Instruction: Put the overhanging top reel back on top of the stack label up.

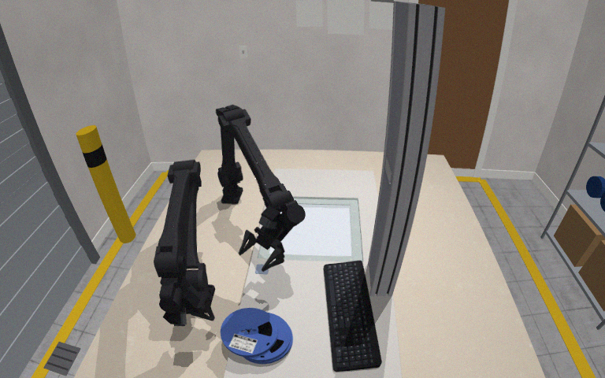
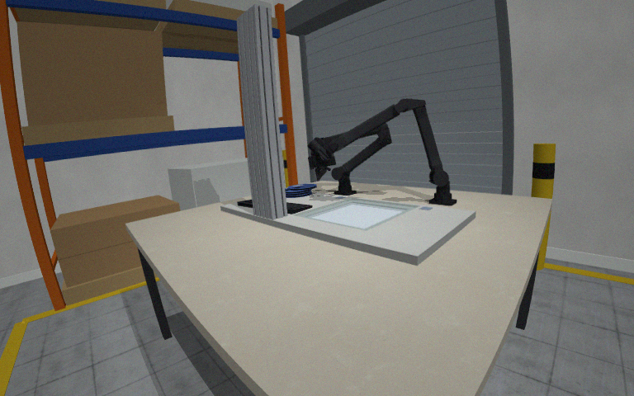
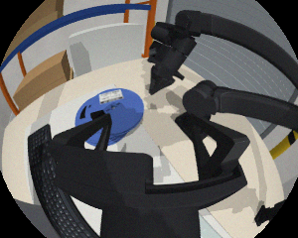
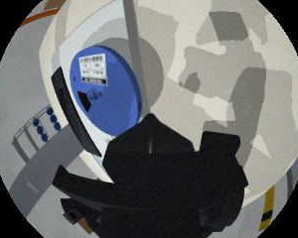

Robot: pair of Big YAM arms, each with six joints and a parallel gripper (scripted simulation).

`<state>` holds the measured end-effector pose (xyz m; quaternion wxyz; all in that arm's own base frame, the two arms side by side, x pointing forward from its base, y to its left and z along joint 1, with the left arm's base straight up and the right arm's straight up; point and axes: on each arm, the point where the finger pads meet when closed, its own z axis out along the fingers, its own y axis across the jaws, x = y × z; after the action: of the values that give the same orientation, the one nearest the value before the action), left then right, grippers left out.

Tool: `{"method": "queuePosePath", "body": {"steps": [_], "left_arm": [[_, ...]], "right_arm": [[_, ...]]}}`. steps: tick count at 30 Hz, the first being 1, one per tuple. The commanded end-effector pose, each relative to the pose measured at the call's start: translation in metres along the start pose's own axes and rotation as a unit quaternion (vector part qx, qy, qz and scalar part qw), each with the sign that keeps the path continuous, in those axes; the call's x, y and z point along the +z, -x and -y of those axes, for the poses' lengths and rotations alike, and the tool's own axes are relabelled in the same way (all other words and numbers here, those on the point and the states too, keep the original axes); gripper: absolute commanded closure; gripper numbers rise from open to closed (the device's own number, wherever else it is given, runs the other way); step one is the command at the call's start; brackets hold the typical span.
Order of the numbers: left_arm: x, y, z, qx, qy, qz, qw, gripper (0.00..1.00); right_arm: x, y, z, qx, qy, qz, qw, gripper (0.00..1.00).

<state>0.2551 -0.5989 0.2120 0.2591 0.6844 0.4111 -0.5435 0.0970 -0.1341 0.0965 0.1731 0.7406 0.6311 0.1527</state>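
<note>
The top blue reel lies label up, shifted toward the arms' side. The lower blue reels show beyond its far edge in the top view; the stack is small in the exterior view. The top reel looks roughly flat; a slight tilt cannot be told. My right gripper is shut and empty, above the table on the overhang side of the stack, apart from the reels. My left gripper is open and empty, raised between the stack and the glass panel.
A black keyboard lies beside the stack. A tall grey column stands on the pale base plate, behind the keyboard. A glass panel is set in the plate.
</note>
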Motion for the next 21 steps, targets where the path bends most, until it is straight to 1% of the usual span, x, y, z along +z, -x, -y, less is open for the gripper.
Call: {"method": "queuePosePath", "body": {"steps": [1, 7, 10, 21], "left_arm": [[-0.007, 0.036, -0.019, 0.027, 0.012, 0.018, 0.999, 0.00], [-0.007, 0.035, -0.019, 0.024, 0.011, 0.017, 0.999, 0.00], [-0.007, 0.035, -0.019, 0.024, 0.011, 0.017, 0.999, 0.00], [-0.007, 0.035, -0.019, 0.024, 0.011, 0.017, 0.999, 0.00]], "right_arm": [[0.013, 0.001, -0.002, -0.004, 0.000, -0.003, 1.000, 1.00], [0.024, 0.003, -0.005, -0.006, 0.001, 0.000, 1.000, 1.00], [0.018, 0.008, -0.010, -0.010, 0.005, 0.008, 1.000, 1.00], [0.017, 0.008, -0.011, -0.010, 0.007, 0.009, 1.000, 1.00]]}}
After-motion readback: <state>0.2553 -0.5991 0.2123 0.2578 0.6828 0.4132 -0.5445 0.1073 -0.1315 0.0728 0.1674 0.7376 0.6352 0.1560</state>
